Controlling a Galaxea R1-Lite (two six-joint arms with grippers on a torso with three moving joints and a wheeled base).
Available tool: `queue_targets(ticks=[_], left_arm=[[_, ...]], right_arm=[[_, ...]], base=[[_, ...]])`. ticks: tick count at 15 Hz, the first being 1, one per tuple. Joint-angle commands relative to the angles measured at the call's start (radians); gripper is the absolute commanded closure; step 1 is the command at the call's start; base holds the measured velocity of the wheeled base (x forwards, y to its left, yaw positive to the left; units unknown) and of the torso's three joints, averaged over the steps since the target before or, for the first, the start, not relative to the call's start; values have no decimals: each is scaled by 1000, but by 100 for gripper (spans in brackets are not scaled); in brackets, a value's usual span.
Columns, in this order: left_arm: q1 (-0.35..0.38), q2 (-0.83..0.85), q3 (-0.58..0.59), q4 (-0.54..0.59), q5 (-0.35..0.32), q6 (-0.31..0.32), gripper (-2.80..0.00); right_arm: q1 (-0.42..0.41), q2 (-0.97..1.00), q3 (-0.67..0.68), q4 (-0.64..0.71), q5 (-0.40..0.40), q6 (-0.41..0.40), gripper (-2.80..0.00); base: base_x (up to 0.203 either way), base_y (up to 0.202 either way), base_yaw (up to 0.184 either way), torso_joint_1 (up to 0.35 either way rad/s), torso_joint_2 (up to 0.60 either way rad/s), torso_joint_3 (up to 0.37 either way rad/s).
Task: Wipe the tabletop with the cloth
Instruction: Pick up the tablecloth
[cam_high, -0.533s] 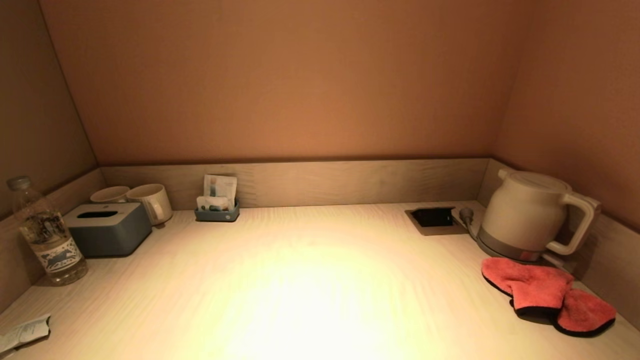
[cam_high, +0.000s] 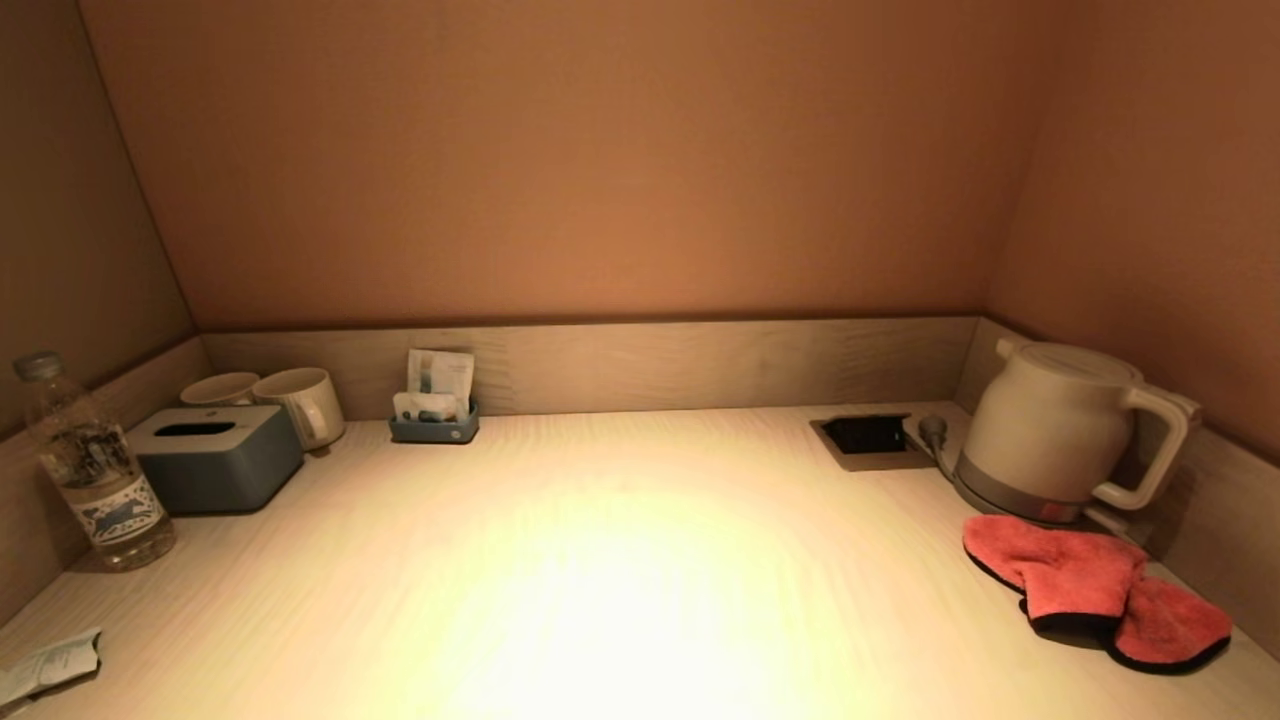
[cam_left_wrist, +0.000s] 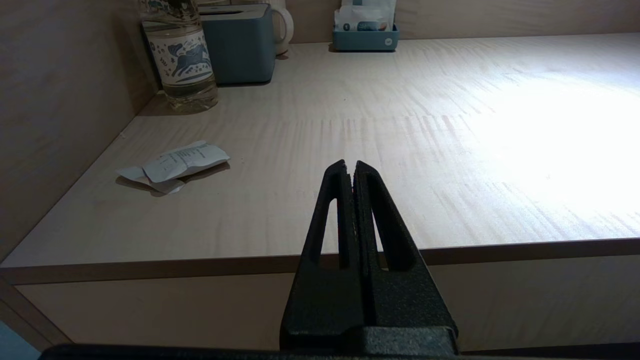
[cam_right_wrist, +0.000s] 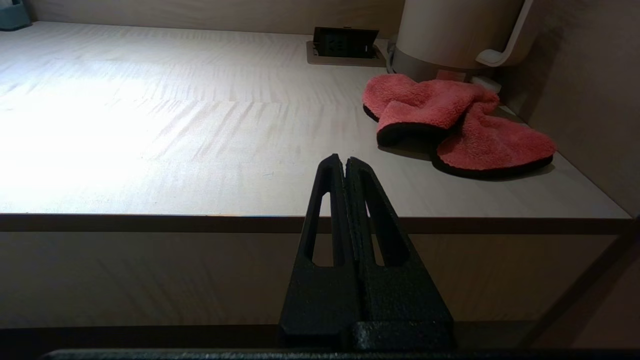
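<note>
While nothing is wiping yet, both arms sit low in front of the counter's near edge, out of the head view. The left gripper (cam_left_wrist: 350, 167) has its fingers pressed together with nothing between them, and so does the right gripper (cam_right_wrist: 345, 161). The cloth (cam_high: 1090, 585) lies crumpled at the right end of the tabletop (cam_high: 620, 560), just in front of the kettle (cam_high: 1065, 430) and near the side wall. From the right wrist it sits ahead and off to one side, well apart from the claw.

It looks a soft, fluffy red towel with a dark edge, light and floppy, so it should bunch up instead of sliding as one piece. I'd take it at the raised fold in the middle, where the pile stands off the wood. Whether the far lobe touches the kettle's base I can't quite tell from here.

Over on the left stand a water bottle (cam_high: 90, 465), a tissue box (cam_high: 215, 455), two mugs (cam_high: 300, 400) and a sachet tray (cam_high: 433, 425), with a scrap of paper (cam_left_wrist: 175, 162) near the front corner.
</note>
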Motion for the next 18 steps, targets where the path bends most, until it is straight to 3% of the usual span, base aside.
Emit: queue_targets(ticks=[1, 8, 12, 18], left_arm=[[1, 0, 1, -2, 0, 0, 0], [1, 1, 1, -1, 0, 0, 0], [1, 1, 0, -2, 0, 0, 0], [0, -1, 0, -1, 0, 0, 0]], right_arm=[[0, 1, 0, 0, 2, -5, 0], [0, 1, -9, 9, -3, -10, 0], [0, 38, -225, 138, -17, -14, 0], [3, 408, -388, 165, -20, 41, 0]], base=[[0, 0, 0, 0, 0, 0], [0, 0, 0, 0, 0, 0], [0, 0, 0, 0, 0, 0], [0, 0, 0, 0, 0, 0]])
